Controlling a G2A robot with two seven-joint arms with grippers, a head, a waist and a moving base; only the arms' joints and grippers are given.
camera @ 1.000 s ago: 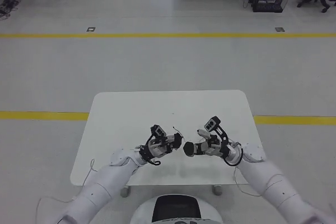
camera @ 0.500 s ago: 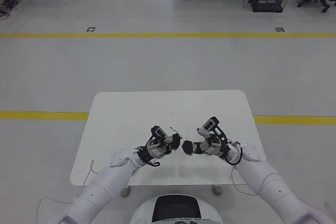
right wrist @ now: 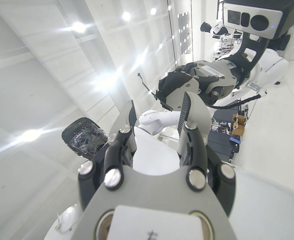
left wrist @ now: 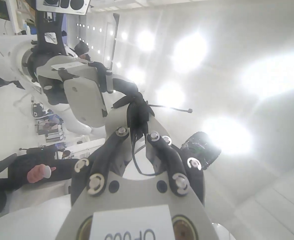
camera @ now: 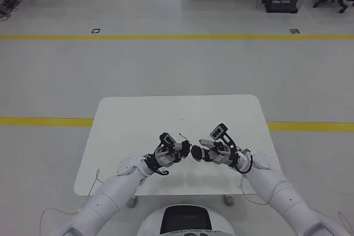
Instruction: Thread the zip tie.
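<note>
because a second tool must take the free end, the left gripper [left wrist: 137, 116] is clamping the black zip tie [left wrist: 170, 108] tightly between its closed fingers. it is holding it in the air above the white table [camera: 165, 112], and one thin end with a small thicker tip is sticking out free. the right gripper [right wrist: 159, 112] is facing it from just beside. its ribbed fingers [right wrist: 183, 111] are standing apart with nothing between them, probably to catch that free end. compared with a second ago, the right gripper is standing a little nearer to the left one, while the left gripper is keeping almost the same place.
</note>
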